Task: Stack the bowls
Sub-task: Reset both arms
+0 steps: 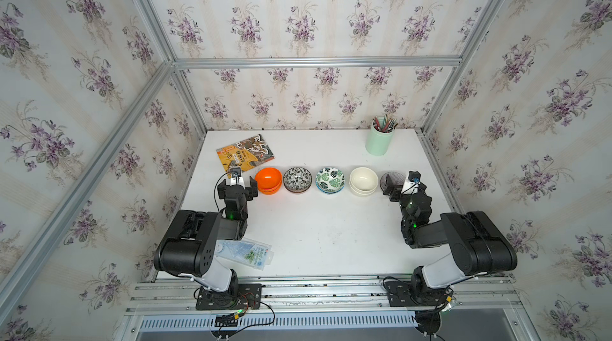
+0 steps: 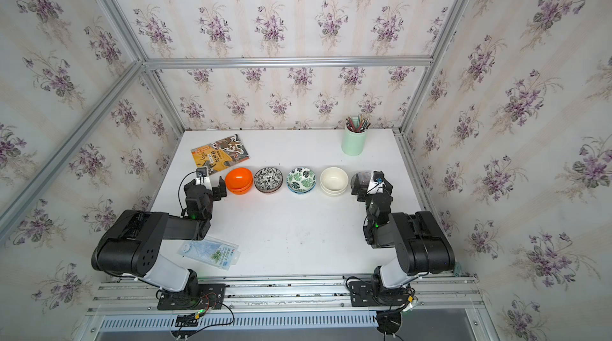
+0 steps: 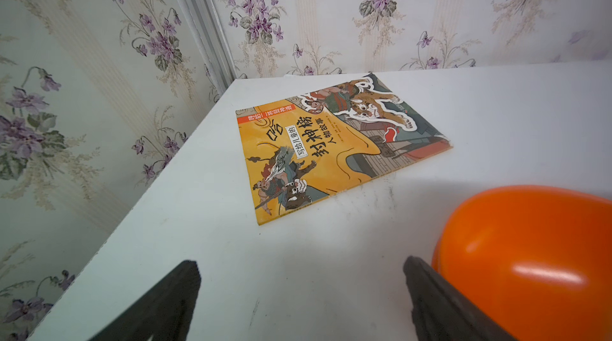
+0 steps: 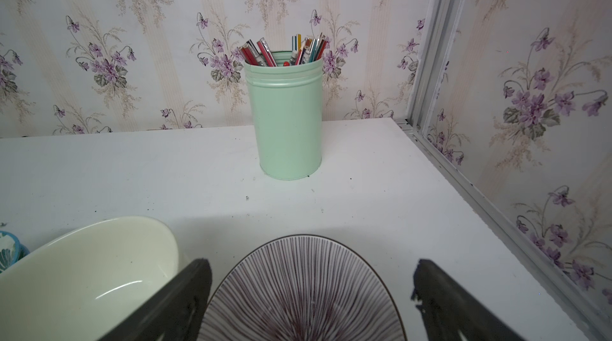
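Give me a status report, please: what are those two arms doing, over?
Left gripper open beside orange bowls. Right gripper open at purple striped bowl. Nothing held. Book, pencil cup sit behind, apart.

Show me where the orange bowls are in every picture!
Top view: the orange bowls sit at the left end of the bowl row.
Top view: the orange bowls again, at the left end of the row.
Left wrist view: the orange bowls loom close, next to the left gripper.
Right wrist view: not in it.
Shared landmark: the picture book lies just behind them in both top views and the left wrist view.
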### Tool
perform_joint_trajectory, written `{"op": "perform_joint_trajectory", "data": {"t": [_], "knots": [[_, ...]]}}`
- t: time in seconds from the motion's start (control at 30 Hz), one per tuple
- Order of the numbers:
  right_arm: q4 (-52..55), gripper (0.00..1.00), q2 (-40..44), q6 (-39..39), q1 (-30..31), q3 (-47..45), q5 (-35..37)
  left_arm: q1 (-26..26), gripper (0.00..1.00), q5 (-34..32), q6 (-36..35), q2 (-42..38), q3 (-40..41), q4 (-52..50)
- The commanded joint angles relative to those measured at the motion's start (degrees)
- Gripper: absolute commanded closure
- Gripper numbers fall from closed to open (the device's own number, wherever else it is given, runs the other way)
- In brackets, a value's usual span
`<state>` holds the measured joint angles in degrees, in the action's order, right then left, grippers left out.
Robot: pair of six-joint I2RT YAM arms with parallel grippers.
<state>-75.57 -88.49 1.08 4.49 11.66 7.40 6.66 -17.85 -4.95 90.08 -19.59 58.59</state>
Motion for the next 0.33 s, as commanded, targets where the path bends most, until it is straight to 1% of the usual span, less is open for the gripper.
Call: {"op": "perform_joint_trajectory", "data": {"t": [0.0,0.3], "knots": [[-0.9,0.0,0.1,-0.5,0.0,0.0,-0.1,0.0,0.0,-0.4,0.3,0.0,-0.3,0.3],[-0.9,0.0,0.0,-0.5,0.0,0.0,-0.1,-0.2,0.0,-0.2,0.4,0.0,-0.5,-0.3]]}}
